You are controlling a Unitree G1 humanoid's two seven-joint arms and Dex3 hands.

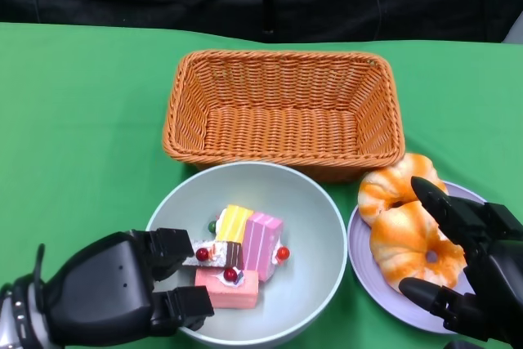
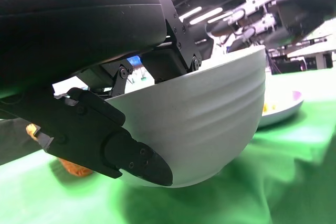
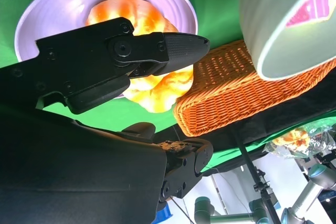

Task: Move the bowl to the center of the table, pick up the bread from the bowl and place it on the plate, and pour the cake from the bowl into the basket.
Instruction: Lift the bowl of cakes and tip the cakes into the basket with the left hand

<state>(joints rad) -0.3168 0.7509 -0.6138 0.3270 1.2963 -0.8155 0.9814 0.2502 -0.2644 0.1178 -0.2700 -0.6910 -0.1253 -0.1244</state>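
Meanwhile the left hand (image 1: 122, 288) gripped the near-left rim of the grey bowl (image 1: 319, 226), fingers inside and outside its wall; the left wrist view showed the bowl (image 2: 210, 124) raised off the green table (image 1: 73, 120). Inside lay the cake pieces (image 1: 241, 255), pink and yellow with red cherries. Behind stood the wicker basket (image 1: 282, 112). Further right, two breads (image 1: 409, 234) sat on the lilac plate (image 1: 368, 271), where the right hand (image 1: 466, 259) hovered spread, holding nothing.
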